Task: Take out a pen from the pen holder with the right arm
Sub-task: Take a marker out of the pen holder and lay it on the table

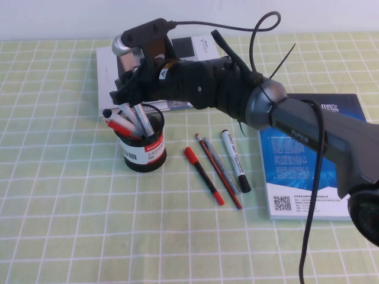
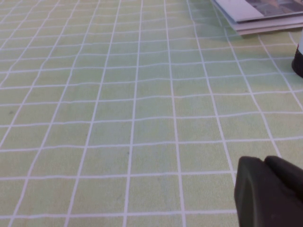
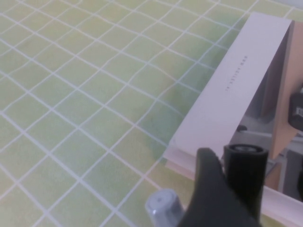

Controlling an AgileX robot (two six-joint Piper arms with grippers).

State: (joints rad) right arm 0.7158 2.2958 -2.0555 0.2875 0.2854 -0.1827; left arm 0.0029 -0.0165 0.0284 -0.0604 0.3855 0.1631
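- Pen holder (image 1: 144, 152): a round black cup with a white and red label is standing upright on the green checked cloth (image 1: 71, 207), toward the robot's left of centre.
- Contents: several pens (image 1: 127, 121) are standing in the cup and leaning toward the robot's left. A black cap, a red and white barrel and grey barrels are showing above the rim.
- Right gripper (image 1: 129, 97): it is hanging directly over the cup, down among the upper ends of the pens. Its arm is reaching across from the robot's right.
- Right wrist view: a black pen top (image 3: 245, 158) is sitting just beside the gripper's black casing, and a grey cap (image 3: 163, 205) is showing on the casing's other side. Whether the gripper is grasping either one cannot be told.
- Loose items: a red pen (image 1: 203, 176), a thin red pencil (image 1: 220, 174), a grey pen (image 1: 214, 152) and a black marker (image 1: 236, 161) are lying close together on the cloth, to the robot's right of the cup.
- Printed matter: a blue booklet (image 1: 311, 157) is lying further to the robot's right, partly under the arm. A white booklet (image 1: 109, 65) is lying behind the cup.
- Left gripper (image 2: 267, 189): only a black portion is showing, low over bare cloth in the left wrist view. Whether it is released or clenched cannot be told.
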